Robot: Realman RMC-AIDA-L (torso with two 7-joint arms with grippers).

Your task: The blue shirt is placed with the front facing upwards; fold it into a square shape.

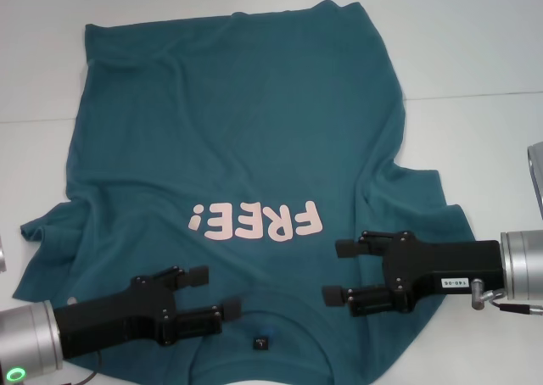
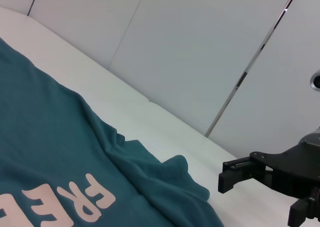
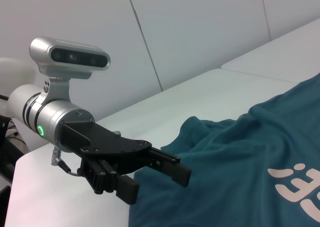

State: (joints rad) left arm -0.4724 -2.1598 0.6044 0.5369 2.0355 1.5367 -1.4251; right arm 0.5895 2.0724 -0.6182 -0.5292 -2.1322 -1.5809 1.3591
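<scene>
The blue shirt (image 1: 229, 147) lies spread face-up on the white worktop (image 1: 475, 63), neckline at the near edge, hem far, both sleeves rumpled. The left tool (image 1: 212, 296) and right tool (image 1: 344, 270) sit over the near shoulders, jaws apart and holding nothing. They hover clear of the cloth, and a shallow pinch could slip off or bunch the creased sleeves, skewing the fold.

The blue shirt (image 1: 229, 139) is matt, soft wrinkled cloth on a smooth white table (image 1: 475, 54).
</scene>
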